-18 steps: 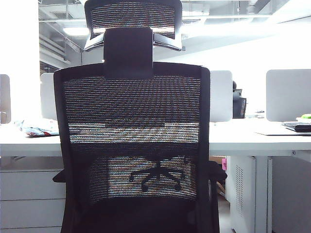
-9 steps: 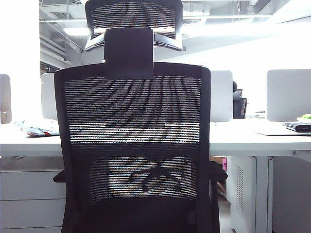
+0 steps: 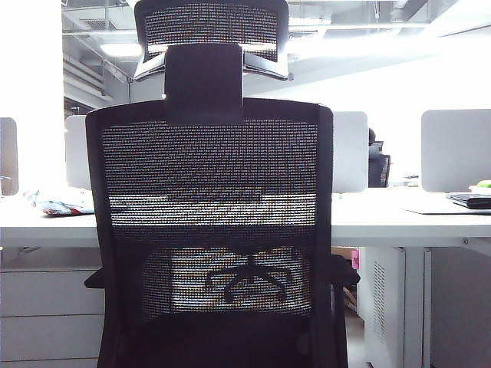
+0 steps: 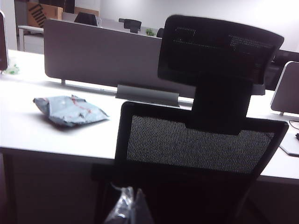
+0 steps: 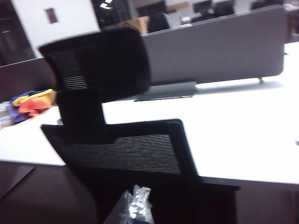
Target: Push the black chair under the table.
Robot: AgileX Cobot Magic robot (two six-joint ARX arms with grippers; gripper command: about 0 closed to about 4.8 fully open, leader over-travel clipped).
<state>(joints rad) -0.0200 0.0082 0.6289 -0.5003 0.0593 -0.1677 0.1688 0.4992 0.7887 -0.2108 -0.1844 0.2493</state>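
Observation:
The black chair [image 3: 211,176] fills the middle of the exterior view with its mesh back toward the camera and its headrest [image 3: 211,31] on top. The white table [image 3: 399,218] runs across behind it. Neither gripper shows in the exterior view. In the left wrist view my left gripper [image 4: 131,206] is a pair of plastic-wrapped tips pressed together, shut, just behind the chair [image 4: 201,149] back. In the right wrist view my right gripper [image 5: 135,205] is likewise shut and close behind the chair [image 5: 126,149]. Whether either tip touches the chair is hidden in the dark.
Grey divider screens [image 3: 454,149] stand along the table. A crumpled pale bag [image 4: 70,110] lies on the table [image 4: 28,126] at the left, coloured cloth [image 5: 28,102] too. A drawer cabinet [image 3: 46,314] sits under the left, a white box [image 3: 380,307] under the right.
The chair back has not visibly shifted in the exterior view. Nothing else has visibly moved.

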